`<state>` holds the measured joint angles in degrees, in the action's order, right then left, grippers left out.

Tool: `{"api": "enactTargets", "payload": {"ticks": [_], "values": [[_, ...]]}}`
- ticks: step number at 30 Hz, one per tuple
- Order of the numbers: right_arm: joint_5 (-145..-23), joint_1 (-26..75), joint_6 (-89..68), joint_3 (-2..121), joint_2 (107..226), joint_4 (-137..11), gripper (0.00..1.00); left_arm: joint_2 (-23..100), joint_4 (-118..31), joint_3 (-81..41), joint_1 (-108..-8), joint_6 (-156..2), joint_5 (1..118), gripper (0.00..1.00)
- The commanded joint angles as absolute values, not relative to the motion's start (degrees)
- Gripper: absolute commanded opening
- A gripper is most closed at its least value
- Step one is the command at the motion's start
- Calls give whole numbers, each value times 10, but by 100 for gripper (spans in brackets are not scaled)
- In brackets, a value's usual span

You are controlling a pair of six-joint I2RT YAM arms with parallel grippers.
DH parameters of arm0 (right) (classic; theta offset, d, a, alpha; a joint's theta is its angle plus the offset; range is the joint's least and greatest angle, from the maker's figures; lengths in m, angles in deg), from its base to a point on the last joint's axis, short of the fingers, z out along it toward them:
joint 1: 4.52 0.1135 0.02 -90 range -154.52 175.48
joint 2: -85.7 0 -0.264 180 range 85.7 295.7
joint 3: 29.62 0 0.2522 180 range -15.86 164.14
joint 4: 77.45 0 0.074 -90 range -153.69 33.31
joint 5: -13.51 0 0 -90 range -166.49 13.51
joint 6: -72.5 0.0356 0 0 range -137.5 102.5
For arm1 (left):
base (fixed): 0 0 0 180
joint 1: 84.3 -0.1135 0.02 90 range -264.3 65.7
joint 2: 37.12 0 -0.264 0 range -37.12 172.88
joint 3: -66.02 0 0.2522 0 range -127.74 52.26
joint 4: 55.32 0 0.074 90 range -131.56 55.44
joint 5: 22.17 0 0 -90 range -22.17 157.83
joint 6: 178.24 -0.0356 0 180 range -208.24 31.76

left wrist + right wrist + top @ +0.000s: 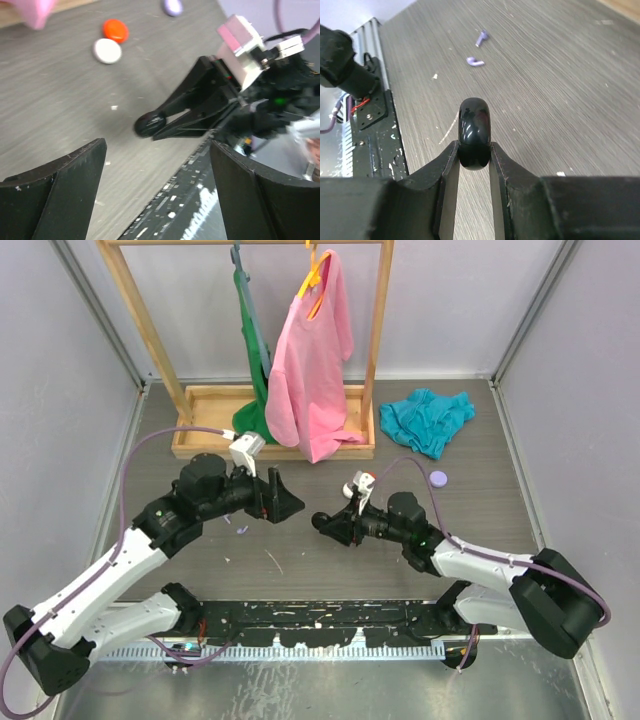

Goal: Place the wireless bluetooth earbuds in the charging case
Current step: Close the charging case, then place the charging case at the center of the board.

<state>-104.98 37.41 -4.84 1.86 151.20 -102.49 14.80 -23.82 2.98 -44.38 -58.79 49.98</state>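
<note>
my right fingers [322, 522] are clenched on a glossy black rounded piece that i take to be the charging case [474, 131], pinched on edge by its flat sides, its rounded end poking out past my fingertips. my left fingers [288, 505] are spread wide with nothing between them, pointed across at that case, tip facing tip with a gap between. two lilac earbuds [475, 62] lie loose on the bench [560, 75] straight ahead of my right fingers, well beyond the case; the nearer one lies crosswise to me, the farther one slants. they sit closer to my left fingers, low and to the near side, so i judge the left should fetch them.
</note>
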Motion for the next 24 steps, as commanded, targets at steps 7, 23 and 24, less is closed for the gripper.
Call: {"api": "enactTargets", "payload": {"ticks": [7,23,24], "values": [[-1010,254,51,63,1525,-829,1,122,21,-92,-459,-742,772,97],[-1127,62,94,159,1726,-798,11,46,44,-46,-475,-808,934,98],[-1120,62,96,166,1735,-794,13,43,43,-43,-476,-807,933,98]]}}
